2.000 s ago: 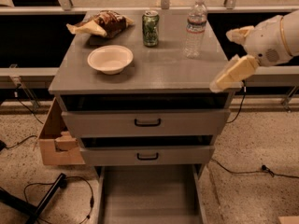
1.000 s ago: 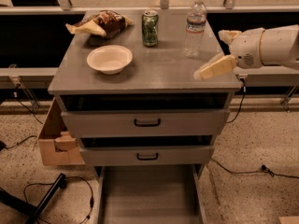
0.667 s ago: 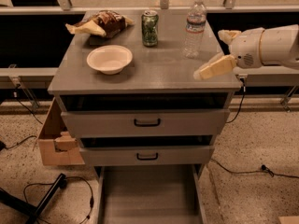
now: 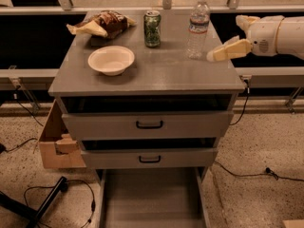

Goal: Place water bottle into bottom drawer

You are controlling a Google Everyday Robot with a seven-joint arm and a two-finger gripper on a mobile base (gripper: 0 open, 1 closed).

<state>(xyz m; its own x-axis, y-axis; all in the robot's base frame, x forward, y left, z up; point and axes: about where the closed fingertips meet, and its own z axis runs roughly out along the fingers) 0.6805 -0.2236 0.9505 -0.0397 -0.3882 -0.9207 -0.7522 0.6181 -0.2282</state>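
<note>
The water bottle (image 4: 198, 28), clear with a white cap and pale label band, stands upright at the back right of the grey cabinet top (image 4: 161, 72). My gripper (image 4: 225, 38) comes in from the right, just to the right of the bottle at label height and apart from it. It is open and empty: one cream finger reaches toward the bottle's base, the other sits higher and further back. The bottom drawer (image 4: 152, 198) is pulled out far at the cabinet's foot, a long flat grey tray with nothing in it.
A green drink can (image 4: 152, 29), a white bowl (image 4: 111, 60) and a snack bag (image 4: 102, 23) stand on the cabinet top left of the bottle. Two upper drawers (image 4: 149, 124) with black handles are slightly open. A cardboard box (image 4: 57, 144) and cables lie on the floor at left.
My gripper has moved level toward the back from beside the cabinet's right edge to next to the water bottle. The bottle and the other things have not moved.
</note>
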